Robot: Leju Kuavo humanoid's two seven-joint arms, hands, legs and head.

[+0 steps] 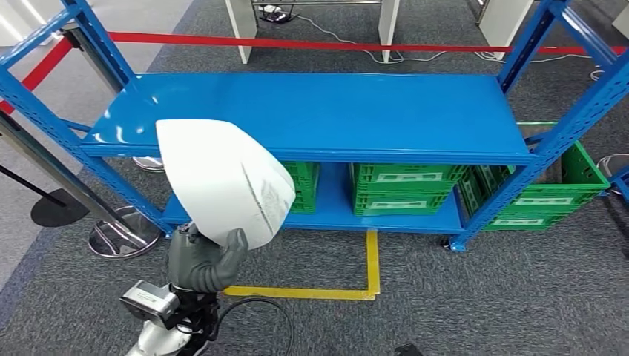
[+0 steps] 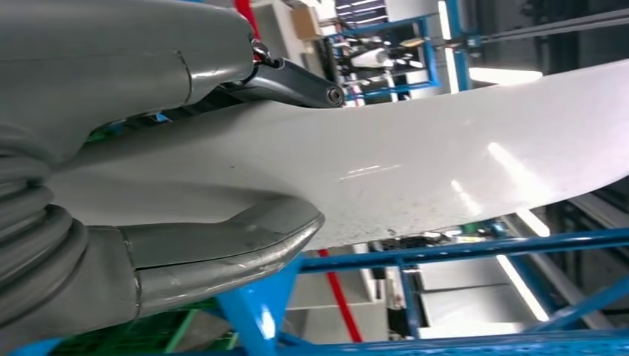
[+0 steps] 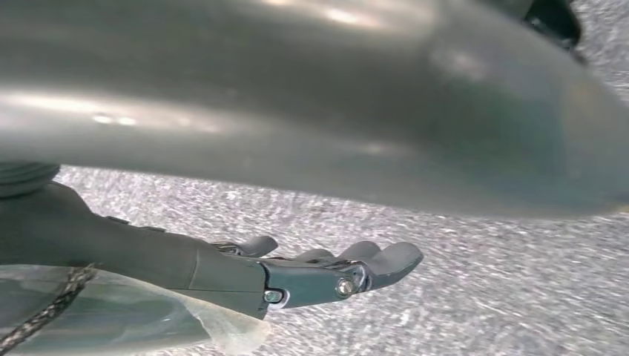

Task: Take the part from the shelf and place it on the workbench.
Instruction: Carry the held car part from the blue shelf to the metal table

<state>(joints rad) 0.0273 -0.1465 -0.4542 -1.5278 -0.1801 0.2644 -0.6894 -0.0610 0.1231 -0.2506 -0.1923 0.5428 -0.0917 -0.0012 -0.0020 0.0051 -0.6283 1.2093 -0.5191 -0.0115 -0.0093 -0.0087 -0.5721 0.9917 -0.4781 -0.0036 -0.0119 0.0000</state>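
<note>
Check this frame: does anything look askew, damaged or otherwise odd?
Mostly no. The left hand holds the white part by its lower edge, tilted, with dark scuff-like marks on its face. The blue shelf and green crates look orderly.

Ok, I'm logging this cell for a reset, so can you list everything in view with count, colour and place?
part: one, white, held up in front of the shelf's left end
shelf: one, blue, ahead on grey carpet
crates: at least three, green, on the lower shelf level and beside its right post
barrier tape: one, red, behind the shelf
floor marking: one, yellow, before the shelf
left hand: grey, grips the part
right hand: grey, fingers apart, above carpet
</note>
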